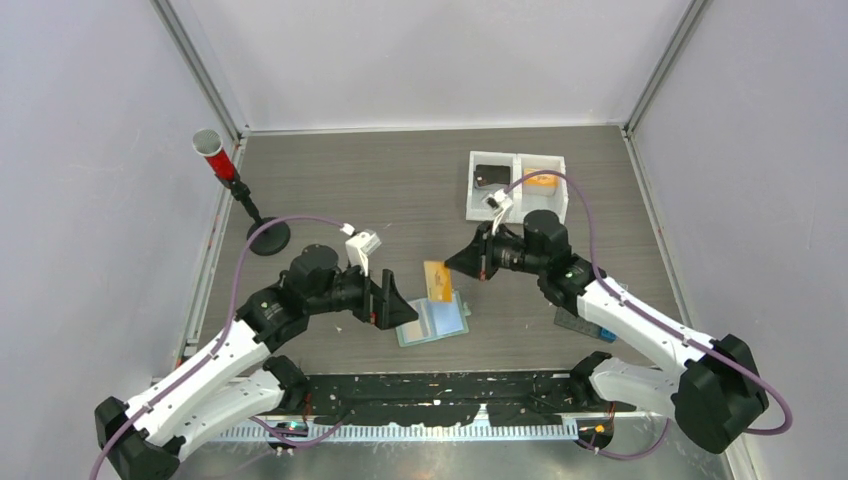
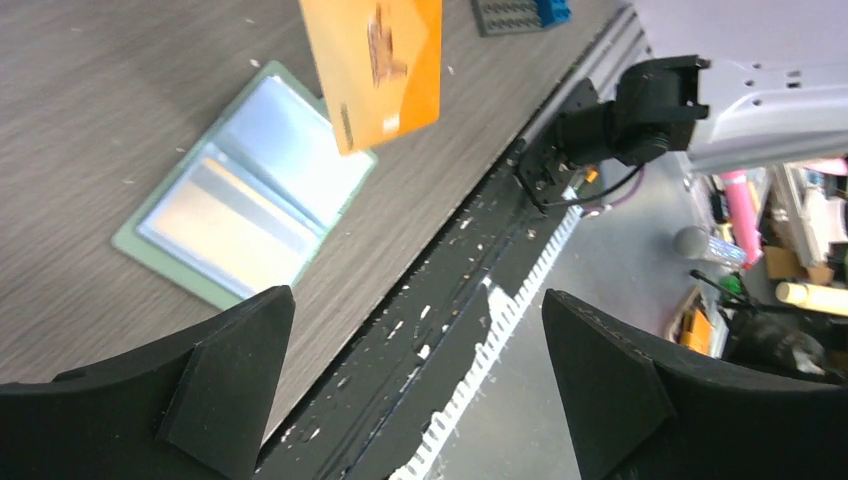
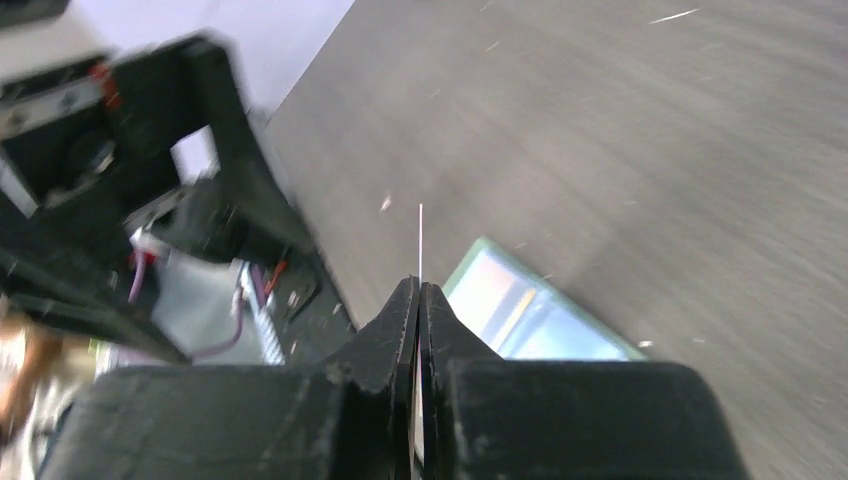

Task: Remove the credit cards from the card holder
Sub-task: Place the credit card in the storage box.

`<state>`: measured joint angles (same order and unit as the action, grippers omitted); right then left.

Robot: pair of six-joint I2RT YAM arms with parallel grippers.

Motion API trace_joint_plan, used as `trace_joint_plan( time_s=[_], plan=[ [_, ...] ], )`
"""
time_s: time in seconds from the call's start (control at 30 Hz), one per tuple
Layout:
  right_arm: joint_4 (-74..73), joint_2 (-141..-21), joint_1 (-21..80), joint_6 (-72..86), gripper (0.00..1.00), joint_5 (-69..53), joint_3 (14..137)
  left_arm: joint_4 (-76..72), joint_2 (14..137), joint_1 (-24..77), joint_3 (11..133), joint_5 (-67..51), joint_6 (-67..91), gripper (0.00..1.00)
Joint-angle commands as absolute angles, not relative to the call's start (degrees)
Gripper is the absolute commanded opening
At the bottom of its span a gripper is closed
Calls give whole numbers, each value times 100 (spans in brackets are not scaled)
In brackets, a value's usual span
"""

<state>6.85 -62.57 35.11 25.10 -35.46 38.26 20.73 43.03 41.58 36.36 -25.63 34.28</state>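
The sage-green card holder [image 1: 432, 323] lies open on the table, pale blue-grey pockets up; it also shows in the left wrist view [image 2: 245, 195] and the right wrist view [image 3: 540, 320]. An orange credit card [image 1: 437, 281] hangs in the air just above its far edge, large in the left wrist view [image 2: 375, 60] and a thin edge-on line in the right wrist view [image 3: 420, 240]. My right gripper [image 1: 453, 266] [image 3: 418, 290] is shut on that card's right edge. My left gripper [image 1: 401, 306] [image 2: 420, 370] stands wide open and empty, just left of the holder.
A white two-compartment tray [image 1: 516, 210] at the back right holds a black flat piece [image 1: 490, 175] and an orange item [image 1: 540, 182]. A red and grey post on a black stand [image 1: 266, 238] is at the back left. A dark studded plate [image 1: 575, 323] lies under the right arm.
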Motion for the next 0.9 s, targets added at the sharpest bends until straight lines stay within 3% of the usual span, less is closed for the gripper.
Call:
trace_joint_plan(
  time_s=[0.0,0.43,0.87],
  plan=[
    [1488,-6048,3022,3276,5,-1975,3665,3143,4237,4131,4263,-1721,3013,99],
    [2705,-6744,1702,3707,5,1965,4035,4747,3691,4131,4839,220,2099,99],
    [4012,-8425,1162,4677,5,3876,4509,4992,3233,4131,4574,375,1982,99]
  ],
)
